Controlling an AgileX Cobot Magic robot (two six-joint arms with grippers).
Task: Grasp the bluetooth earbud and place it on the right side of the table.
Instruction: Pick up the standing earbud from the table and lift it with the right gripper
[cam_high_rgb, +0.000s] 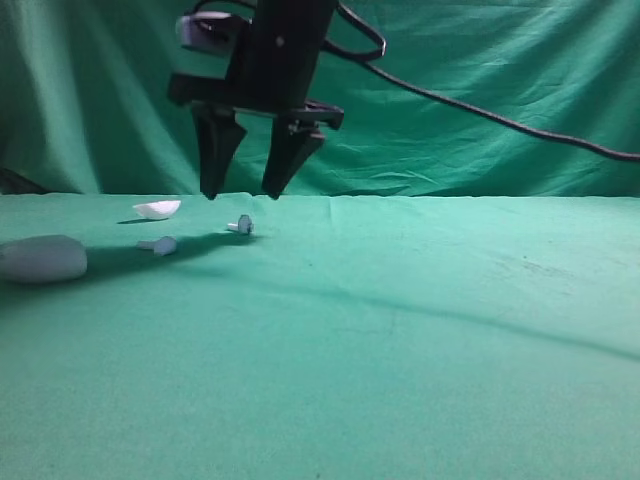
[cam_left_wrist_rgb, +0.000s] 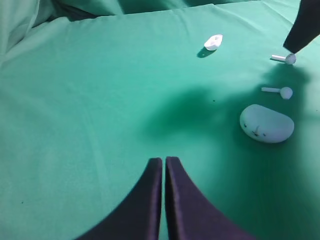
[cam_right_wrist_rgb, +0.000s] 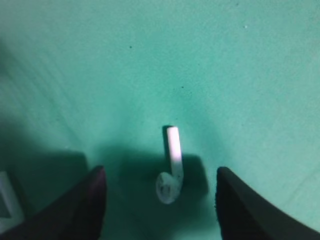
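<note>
The right tool (cam_high_rgb: 243, 193), its dark jaws spread wide and holding nothing, hangs above the small white bluetooth earbud (cam_right_wrist_rgb: 171, 167), which lies on the green cloth worktop (cam_high_rgb: 400, 320) between the fingertips in the wrist view, stem pointing to twelve o'clock. A good grasp would drop straight down, centred on the rounded head, and close gently across it. The left tool (cam_left_wrist_rgb: 164, 161) rests with jaws pressed together, well apart at seven o'clock.

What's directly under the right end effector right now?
Under the open right end effector lies one white earbud on the green table, between the fingers, in shadow. Its underside is hidden.
</note>
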